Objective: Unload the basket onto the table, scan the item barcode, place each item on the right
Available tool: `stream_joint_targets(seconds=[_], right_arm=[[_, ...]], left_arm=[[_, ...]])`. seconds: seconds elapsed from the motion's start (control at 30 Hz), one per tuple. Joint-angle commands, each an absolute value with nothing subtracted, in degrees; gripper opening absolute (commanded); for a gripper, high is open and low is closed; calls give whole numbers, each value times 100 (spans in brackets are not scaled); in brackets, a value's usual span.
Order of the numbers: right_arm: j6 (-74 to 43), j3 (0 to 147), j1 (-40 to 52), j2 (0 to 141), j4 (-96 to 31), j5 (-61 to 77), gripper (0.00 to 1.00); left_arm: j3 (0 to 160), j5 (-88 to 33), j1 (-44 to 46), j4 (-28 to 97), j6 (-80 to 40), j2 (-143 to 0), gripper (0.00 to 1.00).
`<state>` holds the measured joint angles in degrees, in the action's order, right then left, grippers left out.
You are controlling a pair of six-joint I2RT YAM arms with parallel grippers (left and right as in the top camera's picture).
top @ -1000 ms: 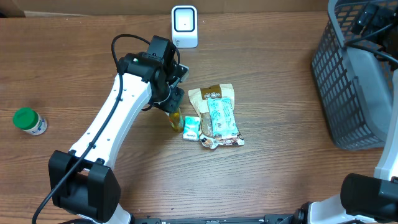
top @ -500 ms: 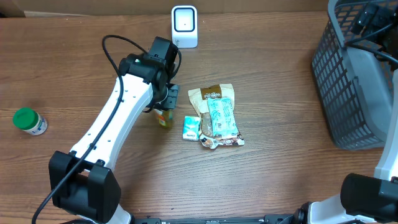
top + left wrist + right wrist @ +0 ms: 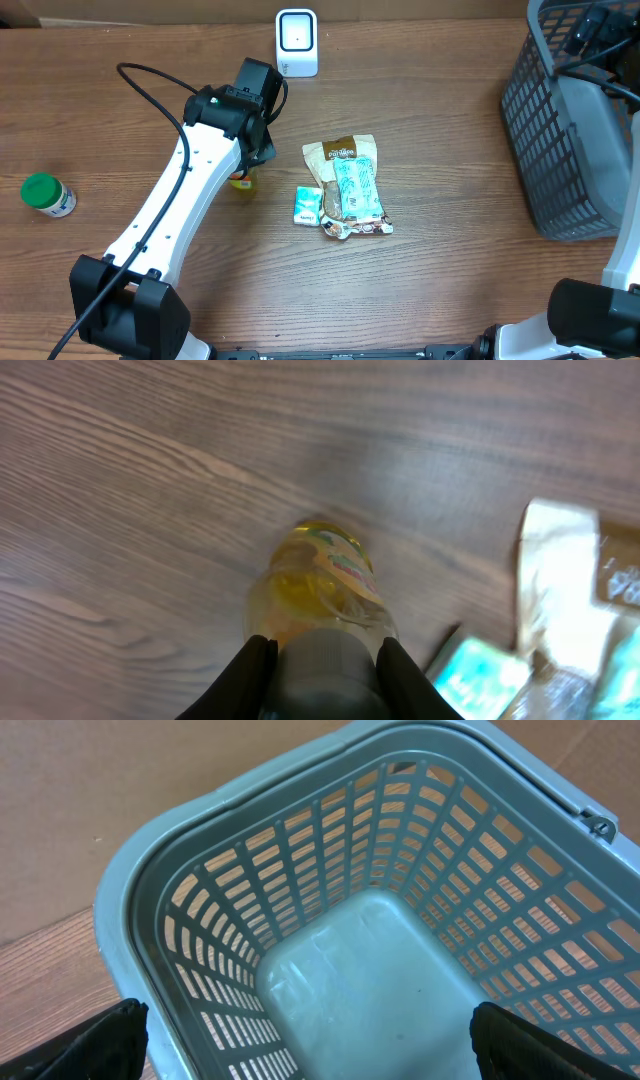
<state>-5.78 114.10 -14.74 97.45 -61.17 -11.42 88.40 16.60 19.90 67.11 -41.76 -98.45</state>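
Pinching bottle by its cap with left gripper, upright just left of packets. Right gripper spread wide over basket. Turn label squarely toward scanner; lift straight, then cross bare table, skirting packets, well inside edges.

From overhead we see only a yellow sliver of the small clear plastic bottle of yellow liquid; the white left arm covers everything else. In the left wrist view its grey cap runs off the bottom edge between the fingers of the left gripper. Its label is too blurred to read. The pale snack packets are cut by the right edge. From overhead the grey plastic basket is cropped too.
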Motion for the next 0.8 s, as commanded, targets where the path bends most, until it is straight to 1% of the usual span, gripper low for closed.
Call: stream_joint_targets(seconds=[0.0, 0.17, 0.33, 0.53, 0.77], right_arm=[[-602, 11513, -1476, 9690, -6095, -1197, 100], [-602, 11513, -1476, 9690, -6097, -1197, 100], [-602, 11513, -1476, 9690, -6097, -1197, 100], [-602, 11513, -1476, 9690, -6097, -1197, 100], [-602, 11513, -1476, 9690, -6095, -1197, 100]], left_arm=[[8779, 1846, 2001, 6576, -5015, -9675, 10], [8711, 1796, 2001, 6578, -5876, -9675, 11], [8617, 1793, 2032, 6578, -6302, -9679, 13], [8617, 1452, 2032, 6558, -6438, -9701, 17], [8593, 1428, 2032, 6573, -6436, -9725, 18]])
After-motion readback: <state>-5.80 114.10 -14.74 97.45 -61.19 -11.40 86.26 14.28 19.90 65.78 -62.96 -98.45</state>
